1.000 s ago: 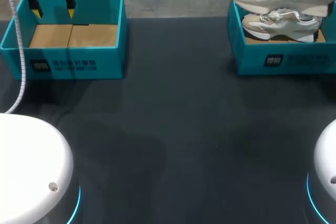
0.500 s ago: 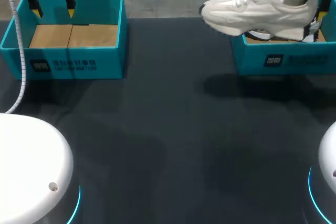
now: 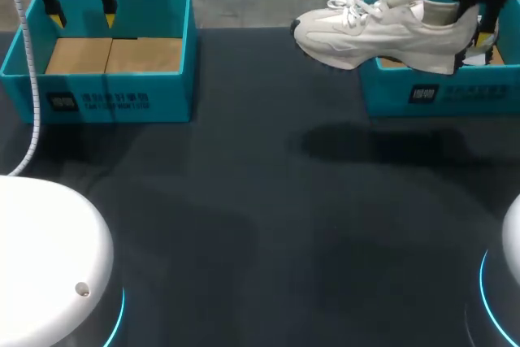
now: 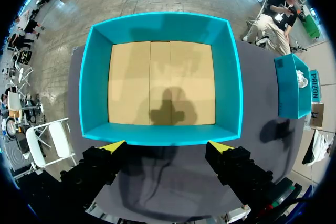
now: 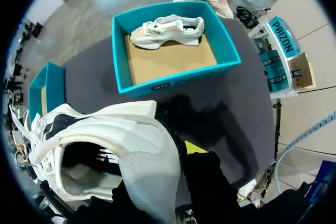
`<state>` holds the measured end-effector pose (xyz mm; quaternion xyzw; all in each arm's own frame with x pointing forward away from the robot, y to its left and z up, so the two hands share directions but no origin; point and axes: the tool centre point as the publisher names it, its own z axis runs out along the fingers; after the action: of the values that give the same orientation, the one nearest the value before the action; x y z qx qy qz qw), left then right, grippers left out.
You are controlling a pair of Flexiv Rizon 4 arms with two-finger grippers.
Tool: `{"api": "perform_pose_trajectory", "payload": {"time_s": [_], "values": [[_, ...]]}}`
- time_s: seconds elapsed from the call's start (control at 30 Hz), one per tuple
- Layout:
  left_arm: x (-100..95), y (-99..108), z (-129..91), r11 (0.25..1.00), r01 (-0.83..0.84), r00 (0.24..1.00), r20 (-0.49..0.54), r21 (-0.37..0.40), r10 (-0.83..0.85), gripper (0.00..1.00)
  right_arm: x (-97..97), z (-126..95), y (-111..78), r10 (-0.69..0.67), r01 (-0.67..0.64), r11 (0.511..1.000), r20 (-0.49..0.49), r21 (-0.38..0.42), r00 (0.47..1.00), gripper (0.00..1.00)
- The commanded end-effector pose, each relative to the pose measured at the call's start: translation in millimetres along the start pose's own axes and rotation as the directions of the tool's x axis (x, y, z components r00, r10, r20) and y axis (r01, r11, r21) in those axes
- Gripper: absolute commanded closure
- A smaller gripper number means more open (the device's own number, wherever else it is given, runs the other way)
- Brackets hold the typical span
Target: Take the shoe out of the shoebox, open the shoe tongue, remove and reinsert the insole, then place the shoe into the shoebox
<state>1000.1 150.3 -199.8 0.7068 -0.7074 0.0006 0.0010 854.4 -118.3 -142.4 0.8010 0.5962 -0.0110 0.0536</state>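
A white sneaker (image 3: 382,28) hangs in the air, toe to the left, over the left rim of the right teal shoebox (image 3: 439,97). My right gripper (image 3: 474,32) is shut on its heel collar. In the right wrist view the heel of the sneaker (image 5: 121,135) sits in my right gripper (image 5: 169,153), one yellow fingertip (image 5: 194,147) outside it. A second sneaker (image 5: 167,30) lies in the shoebox (image 5: 178,76) below. My left gripper (image 3: 81,7) hangs open over the near rim of the left teal box (image 3: 106,101), nothing between its fingers (image 4: 112,146).
The left box (image 4: 160,134) holds only its brown cardboard floor. The dark table mat (image 3: 260,201) stretches between the two boxes. White arm bases stand at the near left corner (image 3: 49,258) and near right edge (image 3: 508,266).
My right arm has carried the sneaker leftward and a little lower, from over the right shoebox to past its left rim. The left arm has stayed still.
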Motion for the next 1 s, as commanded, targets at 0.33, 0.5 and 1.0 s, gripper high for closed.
{"api": "perform_pose_trajectory", "payload": {"time_s": [0.33,0.5,1.0], "values": [[0.1,0.0,0.0,1.000,0.000,1.000,0.001,0.000,0.000,0.00,15.1,-1.0,-19.1,-0.012,0.012,1.000,0.035,-0.009,0.999,1.00],[0.1,0.0,0.0,1.000,0.000,1.000,0.001,0.000,0.000,0.00,30.3,5.9,-55.7,-0.015,0.016,1.000,0.028,-0.016,0.999,1.00],[0.1,0.0,0.0,1.000,0.000,1.000,0.001,0.000,0.000,0.00,89.5,59.4,-155.6,-0.012,0.013,1.000,0.022,-0.021,1.000,1.00]]}}
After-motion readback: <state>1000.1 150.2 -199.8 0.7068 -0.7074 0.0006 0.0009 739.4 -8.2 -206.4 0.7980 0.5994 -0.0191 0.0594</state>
